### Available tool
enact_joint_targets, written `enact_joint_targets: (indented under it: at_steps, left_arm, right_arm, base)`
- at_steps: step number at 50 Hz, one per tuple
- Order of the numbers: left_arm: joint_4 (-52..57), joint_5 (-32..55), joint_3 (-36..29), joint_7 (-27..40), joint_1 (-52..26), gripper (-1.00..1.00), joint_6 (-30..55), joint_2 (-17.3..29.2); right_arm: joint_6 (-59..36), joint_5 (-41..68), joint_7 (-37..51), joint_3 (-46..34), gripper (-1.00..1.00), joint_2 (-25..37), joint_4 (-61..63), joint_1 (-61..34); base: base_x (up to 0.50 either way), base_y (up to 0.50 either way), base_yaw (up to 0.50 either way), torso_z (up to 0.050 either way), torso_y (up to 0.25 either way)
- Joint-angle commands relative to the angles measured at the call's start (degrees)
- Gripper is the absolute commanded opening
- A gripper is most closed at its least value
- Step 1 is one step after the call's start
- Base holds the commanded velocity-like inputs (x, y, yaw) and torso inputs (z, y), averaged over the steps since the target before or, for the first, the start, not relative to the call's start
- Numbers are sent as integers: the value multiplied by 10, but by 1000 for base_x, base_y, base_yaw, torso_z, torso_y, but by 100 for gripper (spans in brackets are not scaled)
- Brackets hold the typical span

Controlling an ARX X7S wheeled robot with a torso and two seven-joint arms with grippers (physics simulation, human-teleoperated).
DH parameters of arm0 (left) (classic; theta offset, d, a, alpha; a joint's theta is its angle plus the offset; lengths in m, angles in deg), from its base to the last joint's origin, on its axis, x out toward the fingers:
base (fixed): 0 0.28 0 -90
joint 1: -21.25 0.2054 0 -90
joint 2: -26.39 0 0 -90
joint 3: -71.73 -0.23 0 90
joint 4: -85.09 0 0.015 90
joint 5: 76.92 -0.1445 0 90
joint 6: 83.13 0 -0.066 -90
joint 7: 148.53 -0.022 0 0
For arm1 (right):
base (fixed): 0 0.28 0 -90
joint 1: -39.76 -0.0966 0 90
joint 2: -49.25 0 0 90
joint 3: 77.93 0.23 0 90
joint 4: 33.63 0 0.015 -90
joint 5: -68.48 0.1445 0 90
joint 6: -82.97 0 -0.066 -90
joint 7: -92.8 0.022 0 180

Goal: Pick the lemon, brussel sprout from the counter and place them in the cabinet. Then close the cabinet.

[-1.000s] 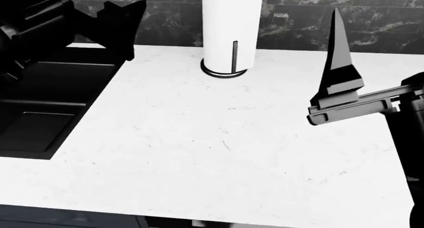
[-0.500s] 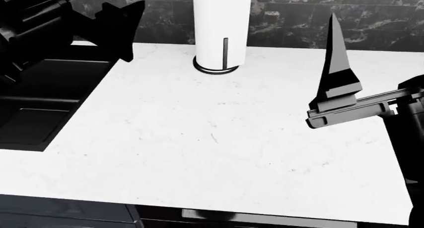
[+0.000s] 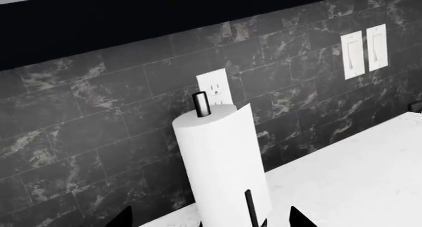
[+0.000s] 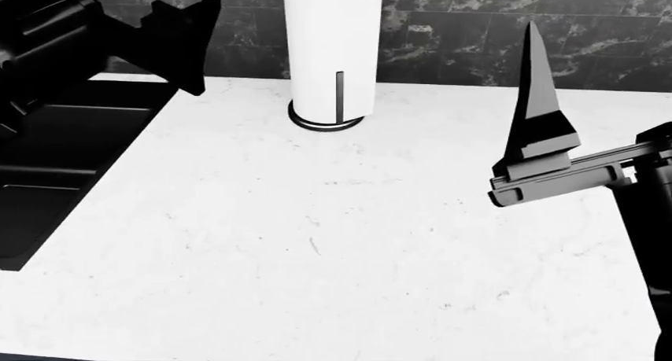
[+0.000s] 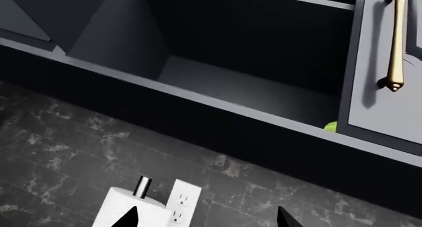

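View has slid right since earlier: paper towel roll [image 4: 332, 54] sits further left, more counter [image 4: 315, 243] visible. Left gripper [image 3: 209, 218] and right gripper [image 5: 207, 218] both spread wide, empty, touching nothing.

Paper towel roll [image 3: 221, 162] before dark tiles [image 3: 99, 113]

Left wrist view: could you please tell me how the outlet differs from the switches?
The outlet is one plate with socket holes; the switches are two plain plates. The roll partly covers the outlet; the switches show whole. Both are white, on the dark tiled wall.
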Motion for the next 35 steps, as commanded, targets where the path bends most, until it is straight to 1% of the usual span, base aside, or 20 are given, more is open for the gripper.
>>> enact_joint_targets:
  at_steps: [1, 5, 9, 21, 25, 28, 33, 35]
  left_arm:
    - [35, 49, 66, 95, 11, 100, 44, -11]
    - [44, 92, 128, 173, 11, 100, 80, -23]
    - [47, 126, 170, 225, 14, 100, 90, -24]
    - [14, 201, 243, 348, -15, 100, 78, -32]
    - [1, 218, 254, 379, -20, 100, 71, -35]
    - [-10, 214, 262, 399, -31, 100, 56, -36]
    - [-22, 185, 259, 394, -58, 100, 26, -33]
    - [-36, 162, 249, 382, -79, 100, 8, -30]
  right_arm:
    - [-2, 21, 7, 10, 100, 14, 2, -13]
    - [4, 23, 9, 18, 100, 20, -1, -10]
    - [3, 28, 13, 22, 100, 24, -2, -13]
    - [1, 55, 27, 37, 100, 37, 0, -28]
    - [4, 58, 30, 39, 100, 39, 0, -29]
    - [9, 58, 29, 42, 100, 41, -2, -25]
    - [10, 64, 32, 45, 100, 44, -2, -28]
    - [8, 68, 33, 45, 100, 44, -1, -33]
  base:
    - [0, 0, 0, 0, 0]
    - [0, 0, 0, 0, 0]
    - [0, 0, 0, 0, 0]
    - [0, 0, 0, 0, 0]
    - [0, 0, 0, 0, 0]
    - [0, 0, 0, 0, 0]
    - [0, 0, 0, 0, 0]
    - [0, 0, 0, 0, 0]
